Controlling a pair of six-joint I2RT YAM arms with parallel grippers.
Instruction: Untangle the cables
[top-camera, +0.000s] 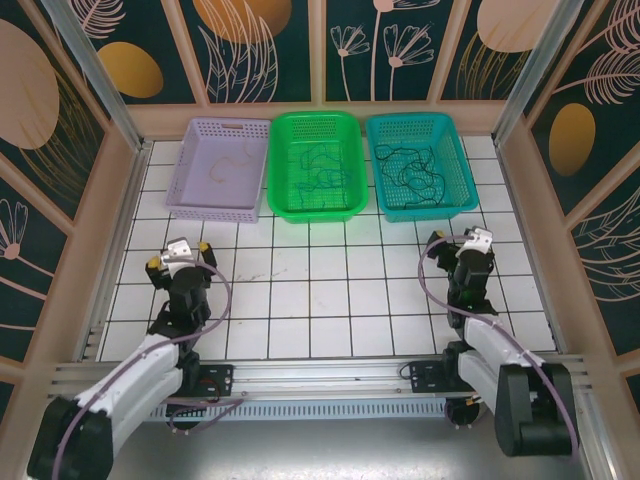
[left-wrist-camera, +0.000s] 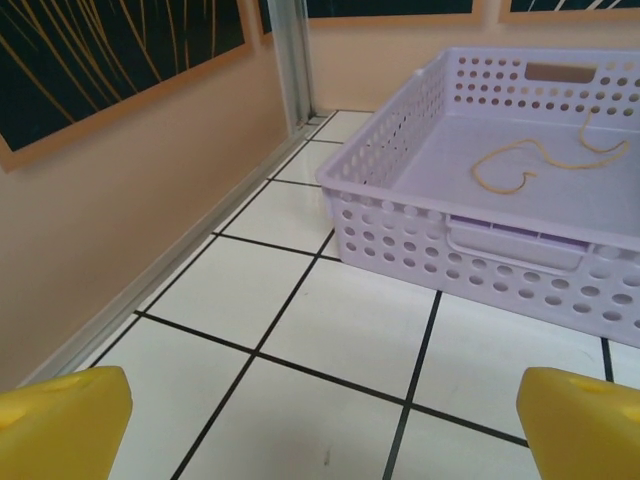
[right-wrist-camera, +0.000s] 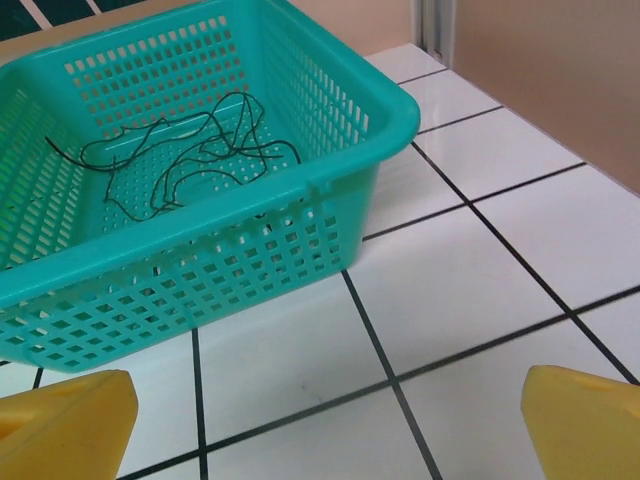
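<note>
Left gripper (top-camera: 180, 253) and right gripper (top-camera: 470, 242): yellow-tipped jaws spread wide, nothing held.

The cables (top-camera: 412, 168) lie in three perforated plastic baskets at the far edge:
- one pale tan wire (left-wrist-camera: 510, 172) in the lilac basket (left-wrist-camera: 420, 250)
- dark blue-green wires (top-camera: 318, 172) in the bright green basket (top-camera: 317, 213)
- thin black wires (right-wrist-camera: 190, 150) in the teal basket (right-wrist-camera: 250, 260)

Judgement: separation by colour looks done. The black loops overlap, so any further move calls for a fine pinch on a single strand.

Surface: white tiled tabletop (top-camera: 330, 300), black grid lines.

Enclosure: dark leaf-print wall panels (top-camera: 260, 50), peach frames (top-camera: 317, 50), aluminium posts (left-wrist-camera: 292, 60).

Bare tiled floor (top-camera: 320, 290) up to basket row (top-camera: 318, 216); left wall (left-wrist-camera: 120, 200) seemingly near.
</note>
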